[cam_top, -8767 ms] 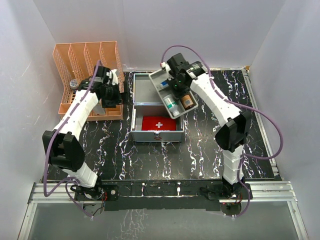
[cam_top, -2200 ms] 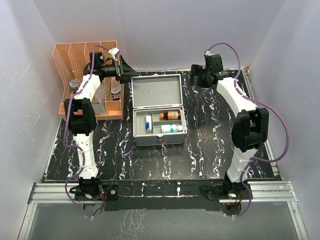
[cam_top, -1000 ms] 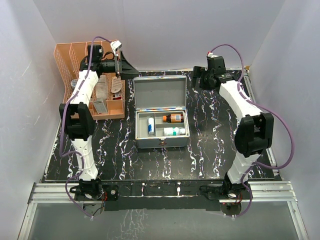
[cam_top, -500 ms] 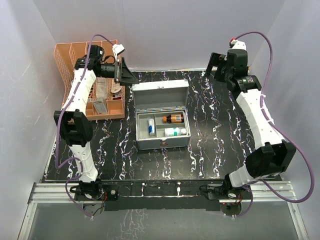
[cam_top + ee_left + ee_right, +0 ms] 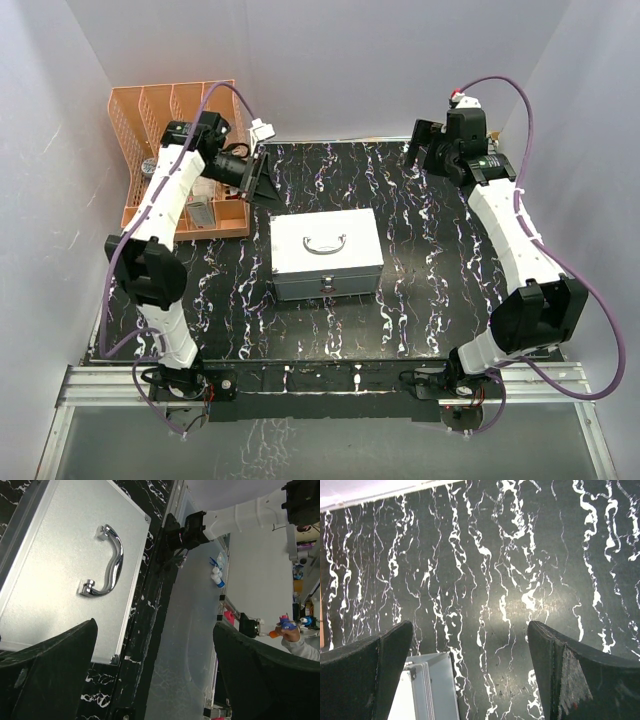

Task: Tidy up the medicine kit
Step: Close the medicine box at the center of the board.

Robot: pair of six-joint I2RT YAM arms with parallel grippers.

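**marbletop_fan:** Black marble-look table (image 5: 430, 290), white walls all round. On the overhead cam the medicine kit (image 5: 324, 250) sits mid-table, a touch left of centre. Its lid is down, the handle (image 5: 325, 243) is on top, and the front latch (image 5: 324, 287) faces the arm bases. An orange rack (image 5: 170, 120) is parked in the far left corner.

**yam_tinkerer:** yep, and the latch only shows up overhead, neither wrist cam catches it. Can't tell if it's actually clicked shut tbh. The left wrist cam is the one for the handle: chrome, curved, both feet planted on the lid. You get that detail from above too, just smaller.

**marbletop_fan:** What about the pincers?

**yam_tinkerer:** The left gripper (image 5: 262, 178) hangs near the kit's far left corner. Its fingers are spread wide with nothing between them, and they're clear of the case. The right gripper (image 5: 425, 150) is up by the far right part of the table, well apart from the kit, also spread wide and empty.

**marbletop_fan:** The right wrist cam is basically all tabletop, with just one corner of the kit poking in at the lower left. You wouldn't know the lid is down from that one alone.
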